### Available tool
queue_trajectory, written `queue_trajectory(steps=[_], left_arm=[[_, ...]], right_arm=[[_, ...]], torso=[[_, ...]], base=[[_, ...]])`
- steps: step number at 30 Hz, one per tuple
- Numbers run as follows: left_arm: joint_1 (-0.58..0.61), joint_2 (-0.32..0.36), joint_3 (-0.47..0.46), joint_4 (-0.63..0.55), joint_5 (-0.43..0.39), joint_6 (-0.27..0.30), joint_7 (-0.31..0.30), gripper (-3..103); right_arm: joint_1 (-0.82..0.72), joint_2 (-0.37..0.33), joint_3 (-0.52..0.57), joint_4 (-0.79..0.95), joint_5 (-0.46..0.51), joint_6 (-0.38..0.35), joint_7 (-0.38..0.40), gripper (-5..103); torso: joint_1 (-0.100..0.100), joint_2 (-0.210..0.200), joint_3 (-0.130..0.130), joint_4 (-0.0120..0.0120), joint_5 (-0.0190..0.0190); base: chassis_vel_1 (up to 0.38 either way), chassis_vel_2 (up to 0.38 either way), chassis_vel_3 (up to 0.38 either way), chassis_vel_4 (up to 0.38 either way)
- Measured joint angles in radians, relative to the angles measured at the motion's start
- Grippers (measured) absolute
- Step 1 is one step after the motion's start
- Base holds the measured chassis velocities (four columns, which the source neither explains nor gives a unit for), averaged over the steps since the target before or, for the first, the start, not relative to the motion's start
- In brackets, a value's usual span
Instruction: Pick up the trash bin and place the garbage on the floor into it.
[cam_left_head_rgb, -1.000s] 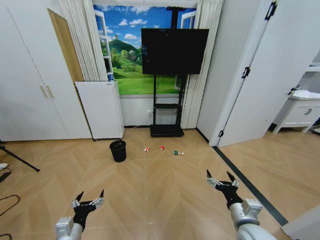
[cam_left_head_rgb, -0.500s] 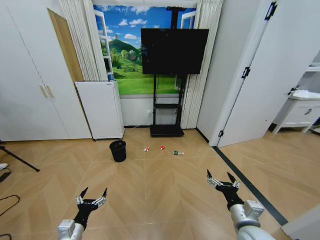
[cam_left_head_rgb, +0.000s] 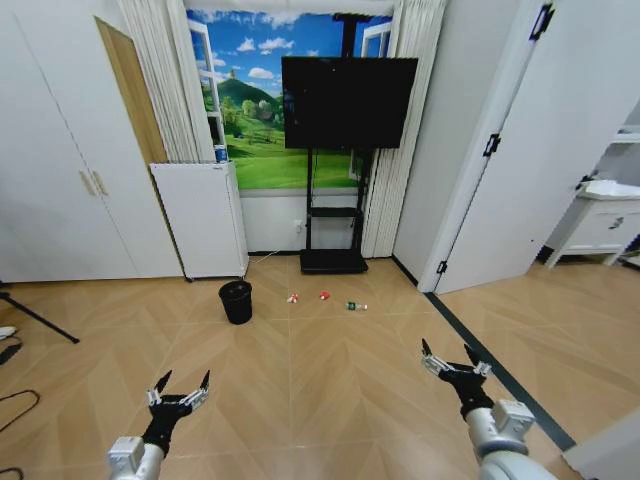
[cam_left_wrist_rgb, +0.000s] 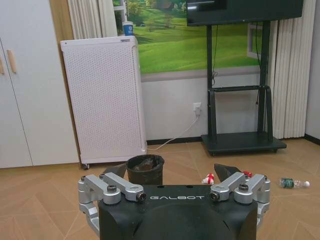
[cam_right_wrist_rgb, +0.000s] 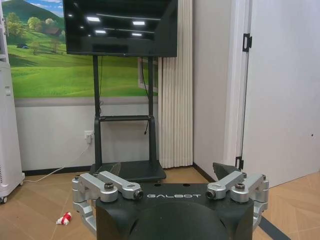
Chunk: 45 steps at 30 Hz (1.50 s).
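Note:
The small black trash bin (cam_left_head_rgb: 236, 301) stands on the wood floor in front of a white appliance, also seen in the left wrist view (cam_left_wrist_rgb: 145, 169). To its right lies the garbage: a red-and-white scrap (cam_left_head_rgb: 293, 298) (cam_left_wrist_rgb: 208, 178) (cam_right_wrist_rgb: 63, 218), a red ball-like piece (cam_left_head_rgb: 324, 295) (cam_left_wrist_rgb: 247, 174) and a little clear bottle (cam_left_head_rgb: 356, 306) (cam_left_wrist_rgb: 292, 183). My left gripper (cam_left_head_rgb: 184, 380) (cam_left_wrist_rgb: 170, 170) and right gripper (cam_left_head_rgb: 446, 350) (cam_right_wrist_rgb: 165, 169) hover low and well short of them, both open and empty.
A tall white perforated appliance (cam_left_head_rgb: 200, 220) with a paper cup (cam_left_head_rgb: 221, 153) on top stands by the back wall. A TV on a black stand (cam_left_head_rgb: 333, 262) sits behind the garbage. A tripod leg and cables (cam_left_head_rgb: 20, 330) lie at the left. A dark floor strip (cam_left_head_rgb: 490, 365) runs along the right.
The right gripper has drifted slightly to the right. The left gripper has shifted only a little. The bin and garbage have not moved.

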Motion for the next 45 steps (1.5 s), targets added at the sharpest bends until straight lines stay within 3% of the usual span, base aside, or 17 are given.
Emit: queue_trajectory(steps=[20,45], left_arm=[[0.007,-0.005,0.004,0.005,0.006,0.0,0.002,99],[0.005,-0.01,0.005,0.013,0.005,0.002,0.003,99]], right_arm=[[0.003,0.001,-0.015,-0.011,0.008,-0.009,-0.029,100],[0.016,0.0,-0.024,-0.029,0.009,-0.009,-0.032,100]], torso=[[0.0,0.0,0.0,0.0001,0.0],[0.0,0.0,0.0,-0.0001,-0.0002]], base=[[-0.057,0.053,0.064,-0.059],[-0.314,0.317,0.324,-0.318]])
